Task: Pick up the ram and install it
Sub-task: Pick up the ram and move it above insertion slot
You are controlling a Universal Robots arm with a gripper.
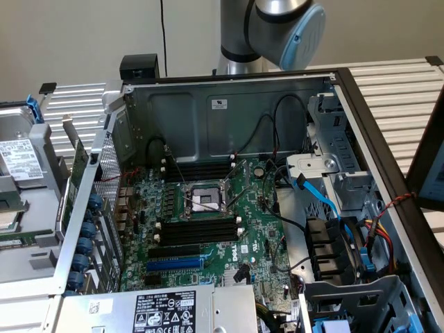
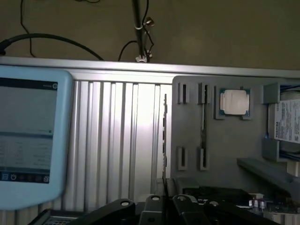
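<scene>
In the wrist view my gripper [image 2: 167, 204] is shut on the ram [image 2: 164, 136]. The ram is seen edge-on as a long thin stick rising from between the black fingers [image 2: 154, 206]. It hangs above the slatted metal table [image 2: 117, 140], beside the edge of a grey parts tray [image 2: 220, 140]. In the exterior view the open computer case [image 1: 229, 104] lies flat with its green motherboard [image 1: 257, 215] exposed. Empty black memory slots [image 1: 198, 232] lie on both sides of the processor socket [image 1: 205, 201]. My arm's grey and blue joint [image 1: 284, 24] sits behind the case.
The tray holds a processor chip [image 2: 234, 102], slotted holders [image 2: 182, 93] and a labelled drive [image 2: 287, 122]. A blue-framed screen [image 2: 28, 140] lies on the table. Inside the case are a blue expansion slot [image 1: 175, 264], black and blue cables [image 1: 319, 194], a drive cage [image 1: 333, 139] and a power supply [image 1: 159, 312].
</scene>
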